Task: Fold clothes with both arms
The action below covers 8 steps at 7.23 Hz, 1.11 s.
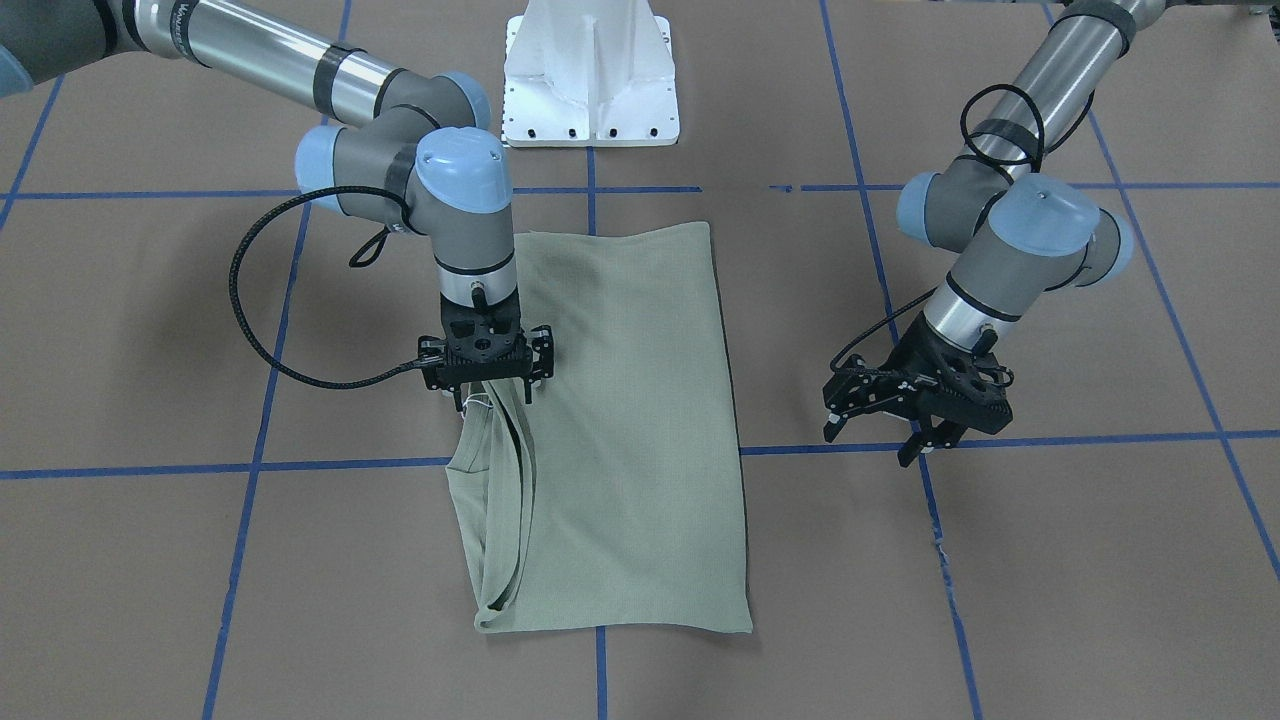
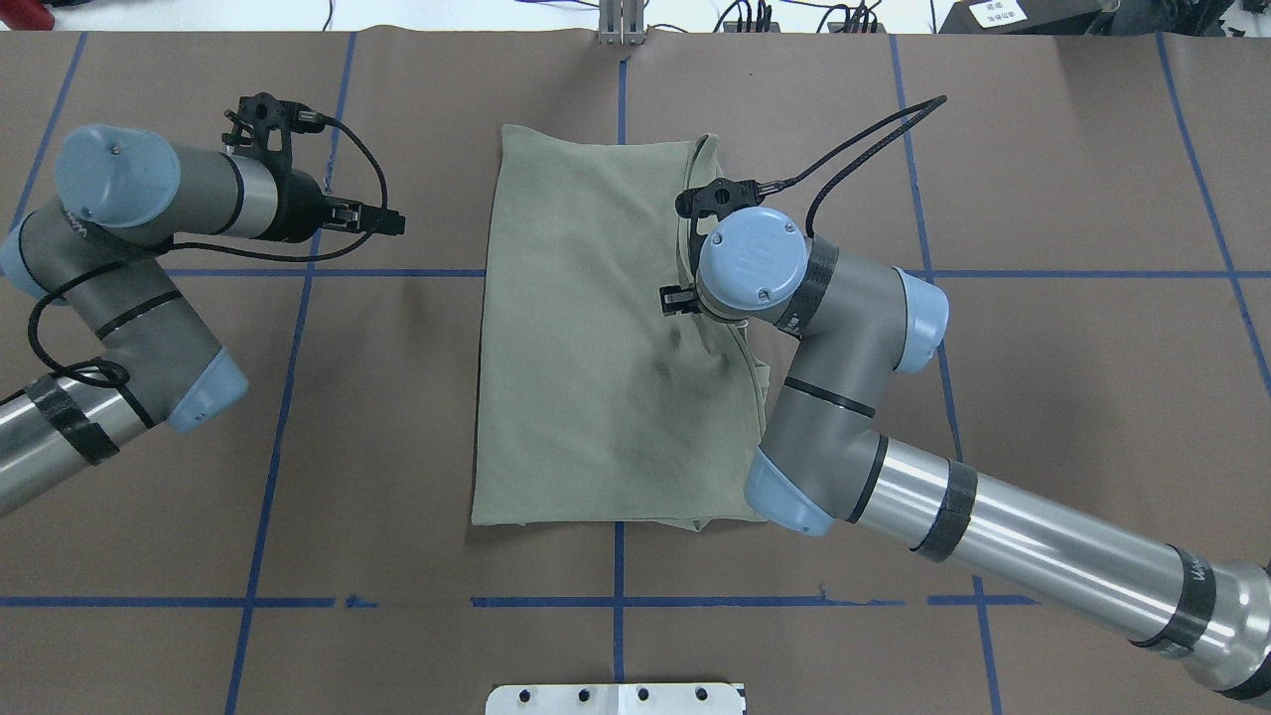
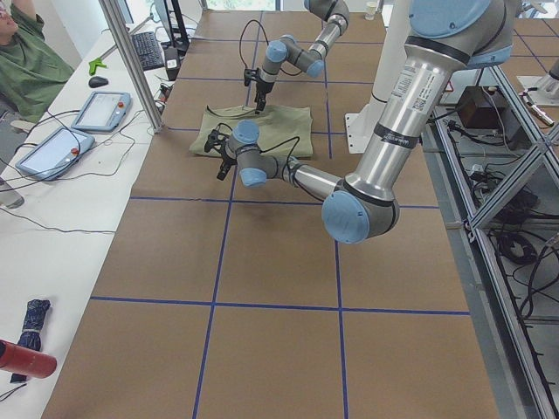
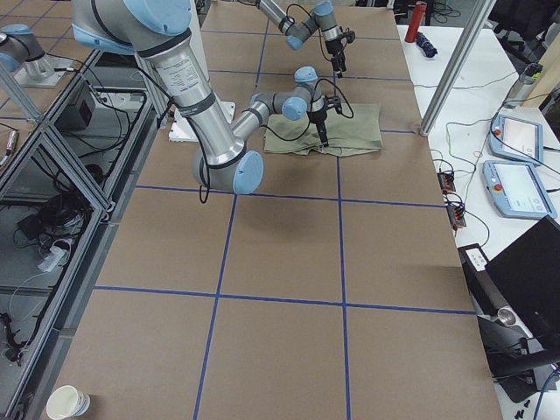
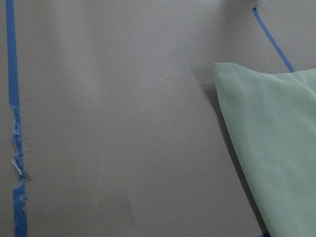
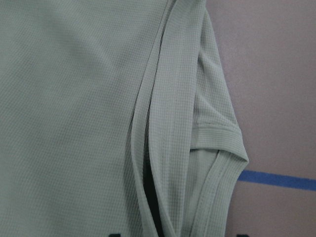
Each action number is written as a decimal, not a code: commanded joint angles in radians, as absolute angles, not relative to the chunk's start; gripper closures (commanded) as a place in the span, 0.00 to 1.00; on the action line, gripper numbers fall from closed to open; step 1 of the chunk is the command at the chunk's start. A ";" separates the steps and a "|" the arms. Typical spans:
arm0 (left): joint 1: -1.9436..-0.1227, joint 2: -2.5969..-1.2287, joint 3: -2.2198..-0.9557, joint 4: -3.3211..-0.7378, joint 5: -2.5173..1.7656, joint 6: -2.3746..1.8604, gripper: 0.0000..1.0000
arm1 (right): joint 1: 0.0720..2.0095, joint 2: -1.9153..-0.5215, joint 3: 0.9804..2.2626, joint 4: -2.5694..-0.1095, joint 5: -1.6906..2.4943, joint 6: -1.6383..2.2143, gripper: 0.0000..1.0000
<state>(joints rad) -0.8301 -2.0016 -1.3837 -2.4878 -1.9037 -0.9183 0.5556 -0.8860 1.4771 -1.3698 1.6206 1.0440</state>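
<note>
The pale sage-green shirt [image 1: 630,420] [image 2: 586,328] lies folded lengthwise into a long rectangle on the brown table. Its ribbed neckline [image 6: 148,123] and white string tag [image 1: 472,403] show along one long edge. My right gripper [image 1: 490,395] points down at a slight tilt over that edge. Two dark fingertips stand apart at the bottom of the right wrist view, so it looks open, just above the cloth. In the overhead view the wrist hides it. My left gripper [image 1: 870,445] [image 2: 392,220] hovers open and empty over bare table beside the shirt's other long edge [image 5: 276,138].
The white pedestal base [image 1: 590,80] stands behind the shirt. Blue tape lines [image 2: 298,397] grid the brown table. A side bench holds tablets [image 3: 100,109] and cables, with a person [image 3: 26,52] seated there. A paper cup [image 4: 68,402] sits on the table.
</note>
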 commanded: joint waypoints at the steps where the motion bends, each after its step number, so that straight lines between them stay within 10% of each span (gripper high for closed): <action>1: -0.830 -2.002 -1.382 -2.488 -1.904 -0.917 0.00 | 0.561 -0.879 1.471 -1.359 1.634 1.049 0.54; 8: -0.830 -2.002 -1.382 -2.488 -1.904 -0.917 0.00 | 0.557 -0.882 1.471 -1.359 1.635 1.051 0.63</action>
